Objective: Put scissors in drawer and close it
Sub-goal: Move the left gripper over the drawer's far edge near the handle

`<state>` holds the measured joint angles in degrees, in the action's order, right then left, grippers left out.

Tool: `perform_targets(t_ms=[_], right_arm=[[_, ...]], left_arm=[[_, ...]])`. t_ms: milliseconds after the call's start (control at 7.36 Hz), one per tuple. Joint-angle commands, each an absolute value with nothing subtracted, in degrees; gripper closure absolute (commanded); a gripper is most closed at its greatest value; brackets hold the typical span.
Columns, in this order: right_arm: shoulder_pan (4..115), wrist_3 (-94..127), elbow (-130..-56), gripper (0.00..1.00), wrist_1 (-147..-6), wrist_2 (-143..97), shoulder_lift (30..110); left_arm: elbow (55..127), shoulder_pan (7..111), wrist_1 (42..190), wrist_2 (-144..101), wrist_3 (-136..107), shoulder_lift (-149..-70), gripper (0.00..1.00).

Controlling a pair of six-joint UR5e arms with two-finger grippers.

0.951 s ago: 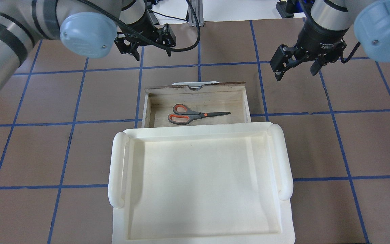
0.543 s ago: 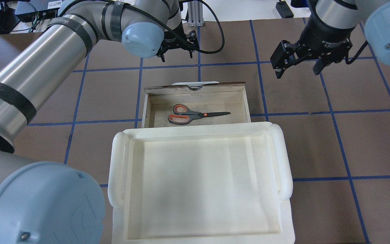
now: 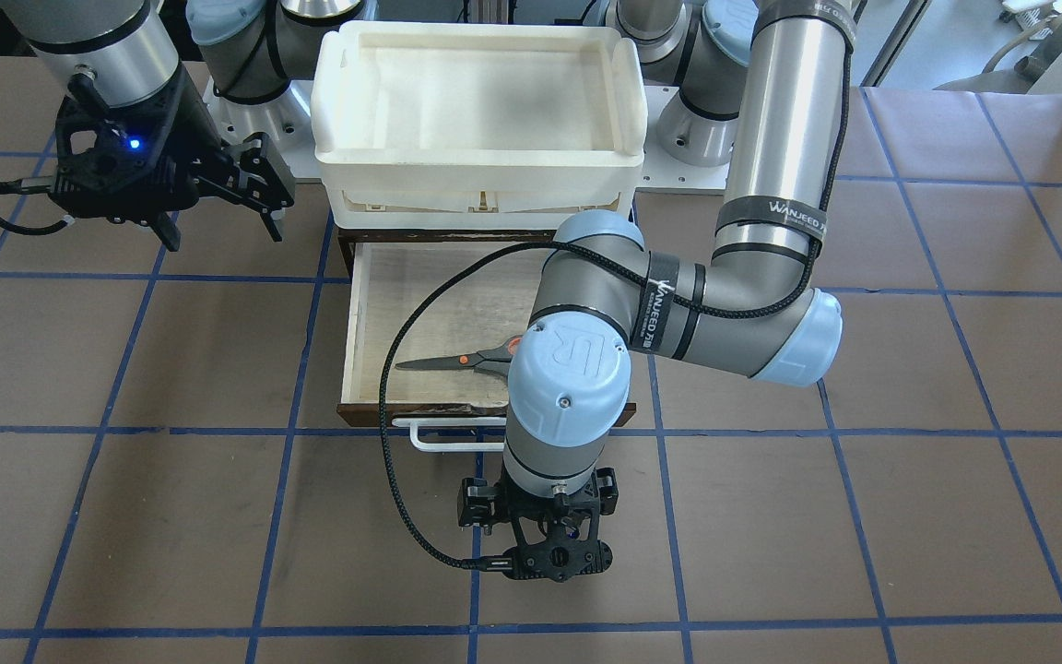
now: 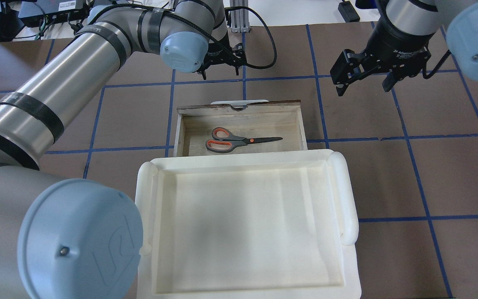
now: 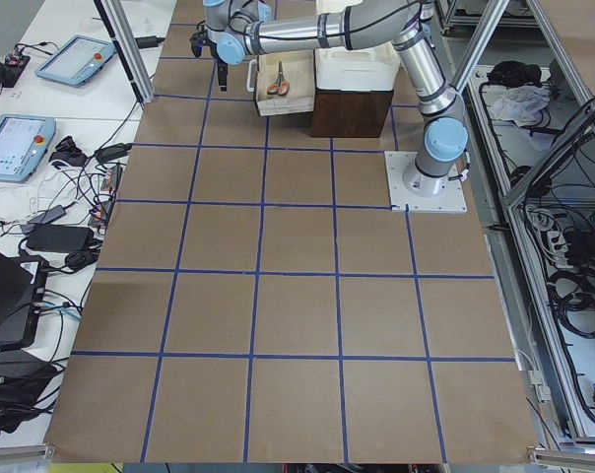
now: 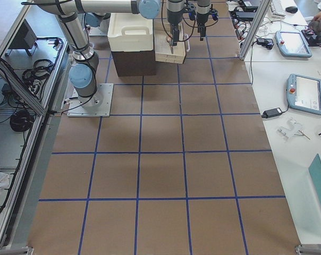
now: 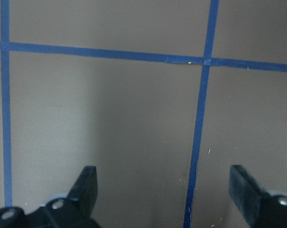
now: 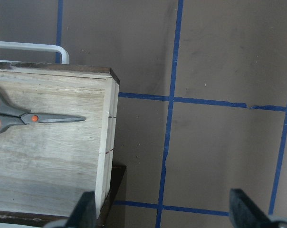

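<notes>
**Left arm repositioned, drawer open, scissors inside**

Left arm has swung round since half a second ago: elbow now low over the near-left corner, left hand (image 4: 221, 70) now lower and sitting over the worktop (image 4: 388, 178) on the far side of the drawer front. Its fingers (image 7: 86, 183) are spread wide, with only bare brown surface and blue tape lines between them. Right hand (image 4: 363, 85) has hardly moved. It hangs past the drawer's right front corner, fingers also wide apart, gripping nothing.

Scissors (image 4: 239, 141) unchanged: flat on the drawer floor, roughly parallel to the front panel, loops toward the robot's left, blades toward its right. Drawer (image 4: 301, 124) is pulled out from under the white tray (image 4: 349, 199). White bar handle (image 3: 430, 438) is on the far side, partly hidden by the left wrist in the front-facing view. The left hand is well above the worktop.
</notes>
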<state>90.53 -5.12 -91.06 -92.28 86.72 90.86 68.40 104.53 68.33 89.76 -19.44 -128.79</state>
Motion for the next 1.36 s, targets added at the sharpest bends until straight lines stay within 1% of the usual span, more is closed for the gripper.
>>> perform_targets(t_ms=[0,136,407,815,1222], right_arm=[[92.6,-3.5,-91.1,0.00,-92.4,87.0,91.0],[92.7,-4.0,-91.1,0.00,-92.0,87.3,92.3],[92.6,-4.5,-91.1,0.00,-92.0,87.6,92.5],[92.5,-5.1,-91.1,0.00,-92.1,89.6,92.5],[92.0,-5.7,-91.1,0.00,-92.6,89.6,92.2]], left_arm=[[67.9,105.7,68.4,89.5,-19.5,-131.6,0.00],[67.9,106.9,68.4,89.6,-20.2,-132.2,0.00],[67.9,108.0,68.7,89.4,-24.3,-132.3,0.00],[67.9,109.4,73.8,88.9,-25.0,-132.4,0.00],[67.9,109.3,73.7,87.9,-23.9,-134.8,0.00]])
